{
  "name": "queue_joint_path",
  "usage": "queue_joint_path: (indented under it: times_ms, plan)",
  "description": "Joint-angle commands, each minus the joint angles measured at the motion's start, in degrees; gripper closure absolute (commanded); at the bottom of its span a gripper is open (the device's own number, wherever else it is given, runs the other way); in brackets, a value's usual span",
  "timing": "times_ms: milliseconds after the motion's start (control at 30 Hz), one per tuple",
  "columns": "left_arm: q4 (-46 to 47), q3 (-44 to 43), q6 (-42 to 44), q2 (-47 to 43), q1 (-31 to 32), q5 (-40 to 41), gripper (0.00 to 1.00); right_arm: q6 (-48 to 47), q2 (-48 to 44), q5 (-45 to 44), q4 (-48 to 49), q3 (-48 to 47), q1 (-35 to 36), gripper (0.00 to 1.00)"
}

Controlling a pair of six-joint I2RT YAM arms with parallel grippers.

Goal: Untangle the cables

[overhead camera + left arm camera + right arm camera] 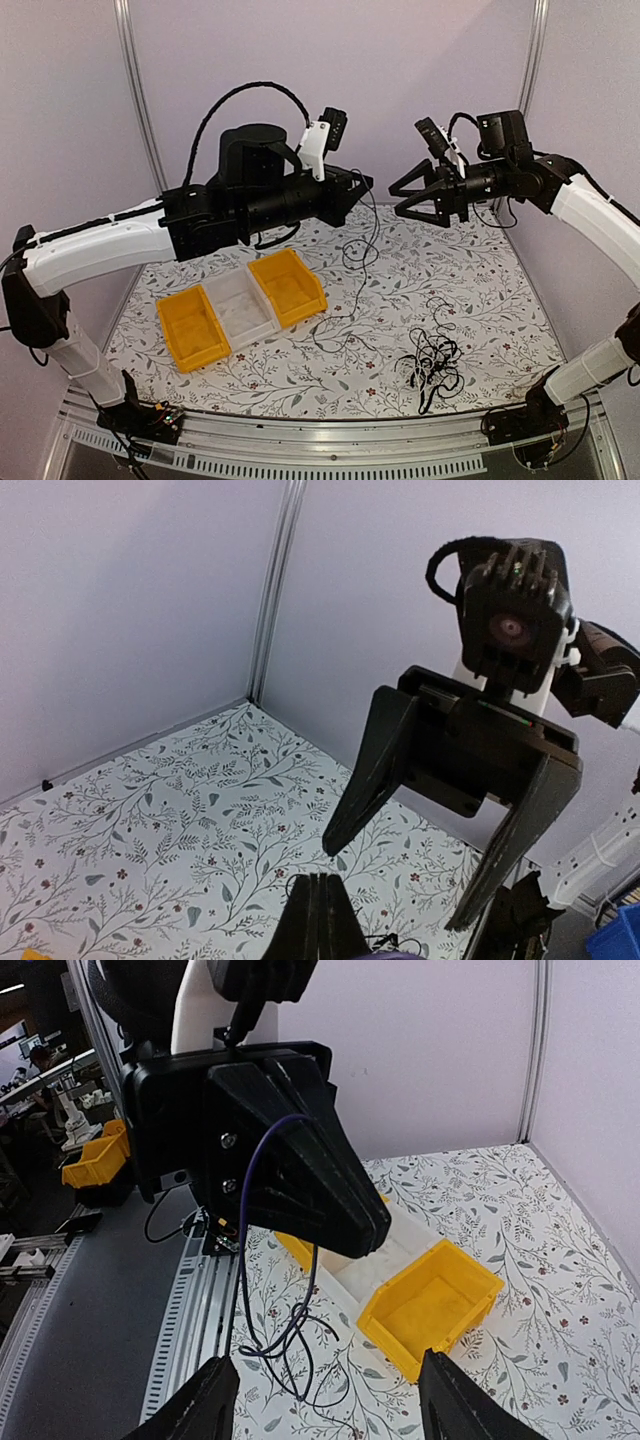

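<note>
Left pincer (362, 184) clamps a dark cable (241, 1280) dangling beneath it; right pincer (395, 201) faces it, jaws spread wide.

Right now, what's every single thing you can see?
table: one, white with a leafy print, under everything.
white bin: one, white, left side of table.
yellow bins: two, yellow, one on each side of white bin.
cable pile: one tangle, black, front right of table.
hanging cable: one, dark, dangling from left fingers down to table.
arms: two, white and black, raised over table.
left fingers: two, black, shut on hanging cable.
right fingers: two, black, open, facing left fingers.
</note>
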State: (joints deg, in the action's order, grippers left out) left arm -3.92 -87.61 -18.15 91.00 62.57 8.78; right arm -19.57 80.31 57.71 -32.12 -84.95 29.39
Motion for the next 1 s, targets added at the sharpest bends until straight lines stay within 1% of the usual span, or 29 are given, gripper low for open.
queue_joint_path:
  times_ms: [0,100,233,433,467,533,700,733,767,800,900,967]
  plan:
    - [3.0,0.4,-2.2,0.8,-0.3,-1.6,1.00,1.5,-2.8,2.1,0.6,1.5,2.1,0.35]
    - [5.4,0.3,-2.5,1.6,-0.3,-1.6,1.00,1.6,-2.5,1.9,1.4,1.6,3.0,0.35]
    - [5.7,0.0,-2.5,2.7,-0.3,-0.9,1.00,2.3,-1.6,2.6,1.8,0.6,3.9,0.41]
    - [5.9,-0.7,-2.7,3.9,-0.3,-0.7,1.00,2.2,-1.5,1.6,2.0,1.1,5.2,0.44]
    - [6.0,-0.9,-2.7,4.2,-0.3,-0.9,1.00,2.4,-1.3,1.3,2.4,1.5,5.3,0.47]
    - [6.0,-1.1,-2.6,4.4,-0.4,-1.0,1.00,3.2,-1.1,0.8,3.3,1.9,5.3,0.52]
    - [7.3,0.0,-2.7,4.4,-0.7,-1.5,1.00,6.7,0.3,-0.8,5.7,2.5,5.3,0.54]
    - [7.7,0.3,-2.8,4.5,-0.9,-1.7,1.00,7.5,0.7,-0.7,6.4,2.5,5.3,0.56]
    - [7.9,0.6,-2.8,4.5,-1.0,-1.8,1.00,8.1,1.0,-0.6,6.9,2.3,5.3,0.60]
    - [8.2,1.0,-2.9,4.4,-1.1,-1.8,1.00,9.0,1.5,-0.5,7.1,1.9,5.3,0.68]
    - [9.8,3.2,-3.4,4.0,-1.6,-1.8,1.00,9.4,2.5,0.3,4.6,-1.1,5.3,0.99]
    - [11.5,5.3,-3.8,3.7,-2.2,-2.0,1.00,8.5,2.6,1.1,2.2,-4.2,5.3,1.00]
